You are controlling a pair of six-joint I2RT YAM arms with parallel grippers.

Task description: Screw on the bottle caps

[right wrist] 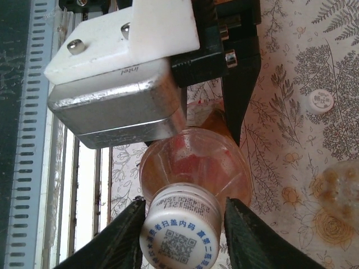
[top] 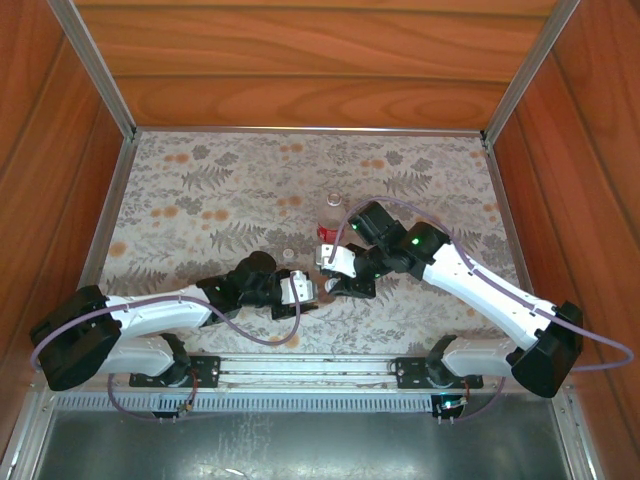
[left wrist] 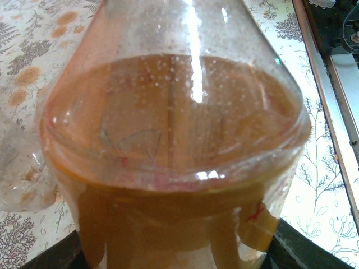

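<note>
Tablecloth (top: 200, 180) with fern print, wooden walls (top: 300, 60), loose cap (right wrist: 321, 101)

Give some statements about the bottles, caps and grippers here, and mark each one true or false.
1. The left gripper is shut on the amber-brown plastic bottle. True.
2. The right gripper's fingers stand either side of a small white round plastic cap on that bottle's neck. True.
3. The second white round cap sits on the clear plastic bottle. False: it lies on the fern-printed tablecloth.
4. The right gripper carries the clear bottle. False: it rests on the tablecloth, ungripped.
</note>
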